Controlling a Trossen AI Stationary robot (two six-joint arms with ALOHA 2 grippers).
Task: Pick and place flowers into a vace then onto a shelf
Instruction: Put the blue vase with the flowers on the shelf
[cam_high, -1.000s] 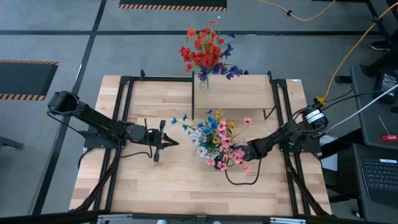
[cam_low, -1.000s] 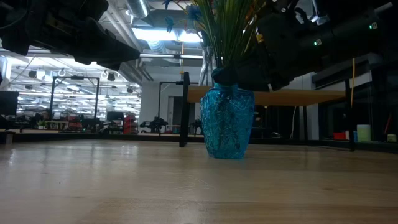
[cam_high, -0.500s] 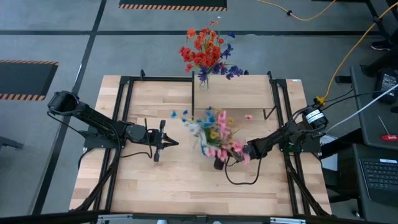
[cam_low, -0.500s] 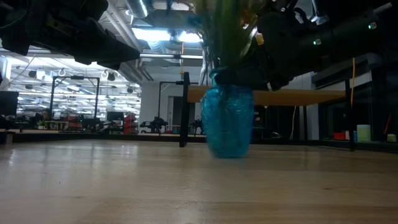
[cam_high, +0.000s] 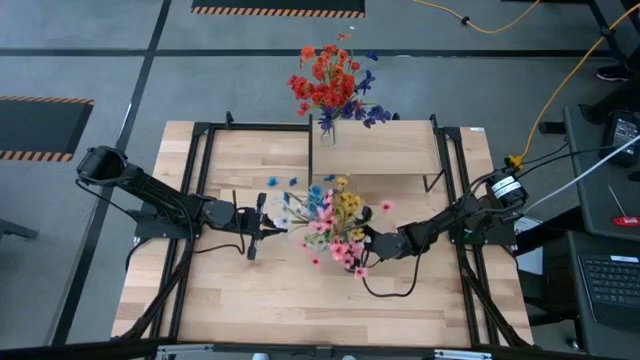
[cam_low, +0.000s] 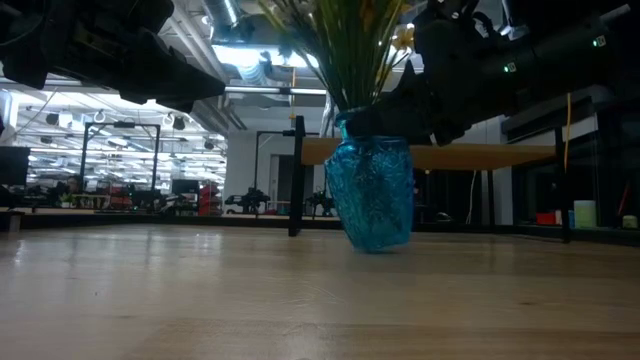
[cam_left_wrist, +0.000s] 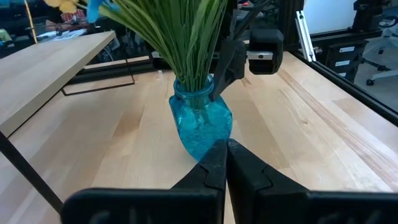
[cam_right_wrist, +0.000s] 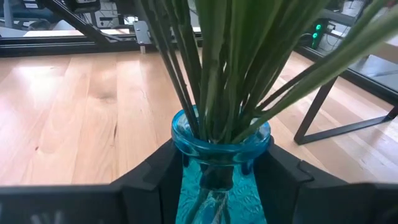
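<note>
Flowers (cam_high: 330, 215) multicoloured, green stalks, in tilted blue vase (cam_low: 372, 192); right gripper (cam_right_wrist: 219, 169) clamps vase neck.

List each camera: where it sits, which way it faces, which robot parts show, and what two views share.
High view: overhead, looking straight down; both dark arms, the light-wood shelf on black legs, the pastel flower bunch.
Low view: table-top height, level across; arms overhead, the textured blue glass vase.
Left wrist view: behind the shut left gripper, facing the vase.
Right wrist view: the right gripper straddling the vase neck.
Shared: both wrist views show the vase and green stalks.
</note>
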